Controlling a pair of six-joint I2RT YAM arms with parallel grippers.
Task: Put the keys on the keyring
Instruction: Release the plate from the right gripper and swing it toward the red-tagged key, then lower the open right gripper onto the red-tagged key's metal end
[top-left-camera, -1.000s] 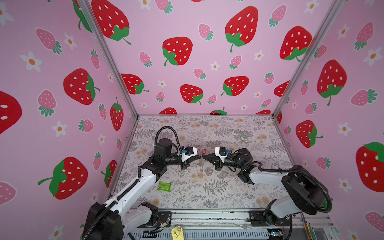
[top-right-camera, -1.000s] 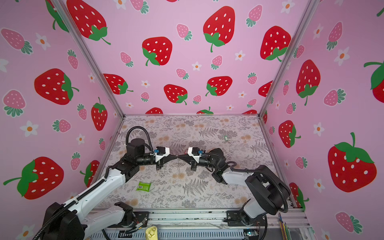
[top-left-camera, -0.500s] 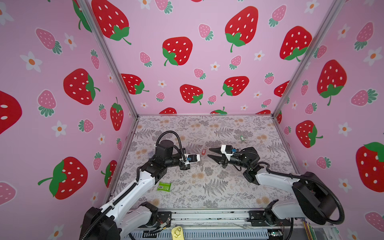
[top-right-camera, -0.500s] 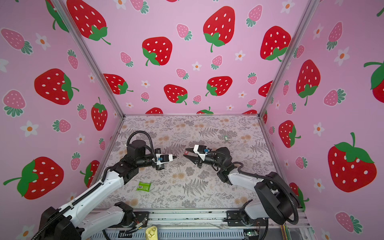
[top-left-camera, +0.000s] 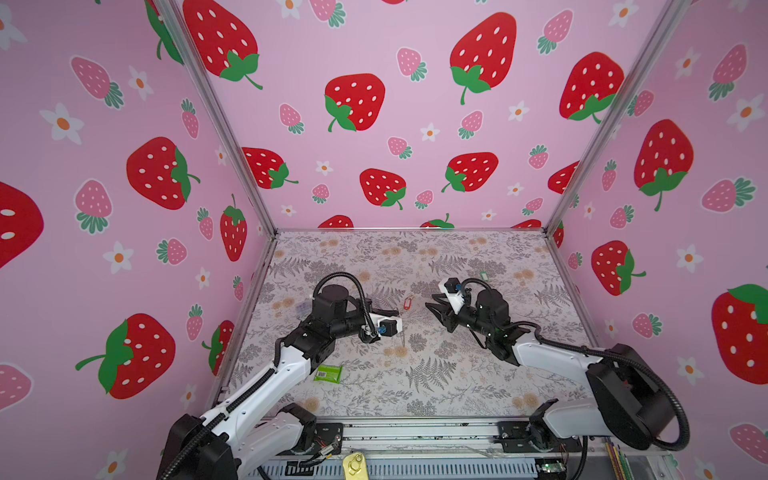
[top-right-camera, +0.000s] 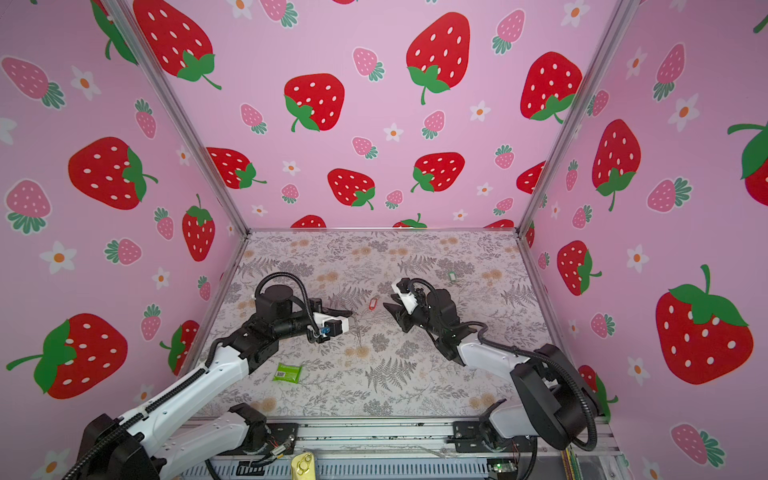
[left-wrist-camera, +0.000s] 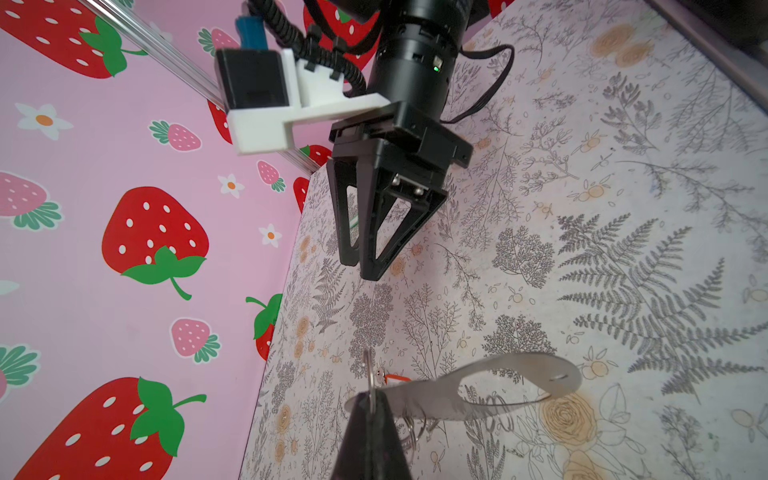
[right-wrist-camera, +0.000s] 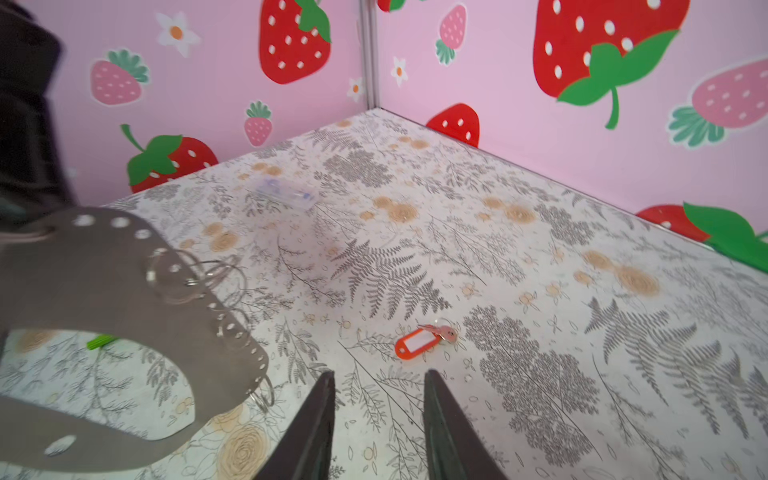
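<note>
Noted green packet flat on floral mat, toward front edge. Farther in, found left gripper clenched on keyring, strap held up clear of mat. Facing it, found right gripper released, nothing between jaws. Just beyond its tips, spotted red key tag lying on mat. Farthest back, logged green key tag, well apart from both grippers

Both arms reach forward and bend inward, wrists roughly level, tips facing each other, well apart; left gripper pinched tight — jaws together; right gripper angled slightly down — jaws parted.
</note>
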